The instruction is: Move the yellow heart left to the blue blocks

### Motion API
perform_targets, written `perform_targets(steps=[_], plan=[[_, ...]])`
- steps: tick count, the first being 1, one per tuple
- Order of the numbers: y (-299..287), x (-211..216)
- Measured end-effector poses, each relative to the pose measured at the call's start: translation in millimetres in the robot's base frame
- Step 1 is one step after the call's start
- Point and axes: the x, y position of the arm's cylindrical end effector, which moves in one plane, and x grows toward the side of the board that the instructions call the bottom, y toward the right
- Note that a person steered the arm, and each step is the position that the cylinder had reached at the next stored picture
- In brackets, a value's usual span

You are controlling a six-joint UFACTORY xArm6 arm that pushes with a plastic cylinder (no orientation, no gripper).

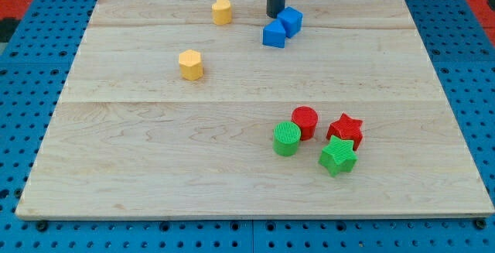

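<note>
While my tip (274, 15) rests just left of the blue blocks (281, 27), carrying no gripper, the yellow heart (222, 11) sits farther left, unpushed.

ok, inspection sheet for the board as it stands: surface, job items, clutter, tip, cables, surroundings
surface: wooden board, flat, unmarked.
job's things: two yellow blocks, one near the view's top, one lower left; which is the heart unclear. Two blue blocks touching, top centre.
clutter: red cylinder, red star, green cylinder, green star, clustered lower right.
grippers: none; my tip beside the blue blocks.
cables: nothing seen.
surroundings: blue pegboard.
</note>
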Motion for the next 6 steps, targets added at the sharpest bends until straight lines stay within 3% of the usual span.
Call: perform_targets(steps=[1, 2, 3, 4, 5, 6], plan=[[-4, 3], [-5, -47], [-61, -65], [-126, -35], [-140, 9], [-140, -17]])
